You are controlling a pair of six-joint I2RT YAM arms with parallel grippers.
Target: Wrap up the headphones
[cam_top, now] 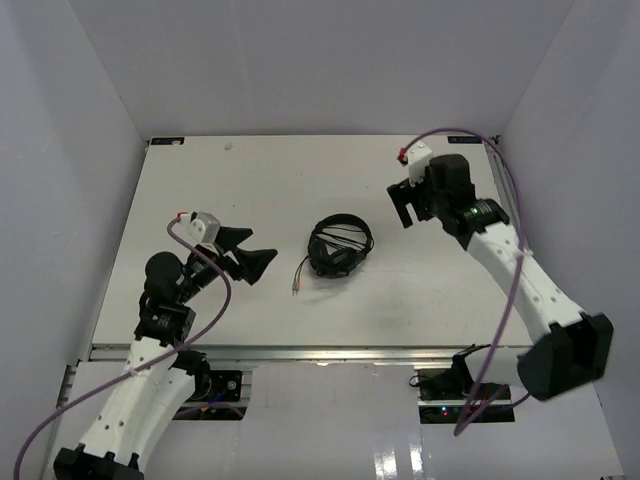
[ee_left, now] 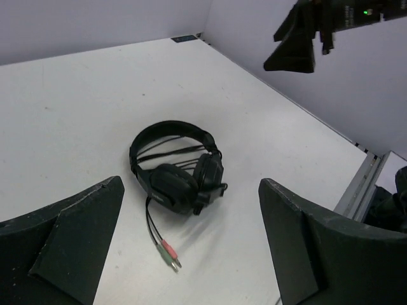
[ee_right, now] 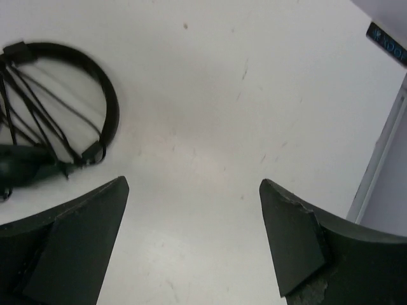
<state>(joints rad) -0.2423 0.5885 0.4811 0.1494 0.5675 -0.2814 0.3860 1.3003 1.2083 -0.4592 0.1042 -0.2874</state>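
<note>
White table [cam_top: 200, 180] w/ black headphones [cam_top: 340, 247] lying mid-surface, cable wound across headband, plugs [ee_left: 168, 253] on tabletop.

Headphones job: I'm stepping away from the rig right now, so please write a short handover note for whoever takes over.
Left hand: open, empty, beside the headphones, not touching them.
Right hand: open, empty, up off the table, to their right.
Headphones: lying near the middle of the table, earcups side by side.
Done: the cable looks wound across the headband in several strands.
Left: a short tail with the plugs lies loose on the table; probably tuck it in for a tidy wrap.
</note>
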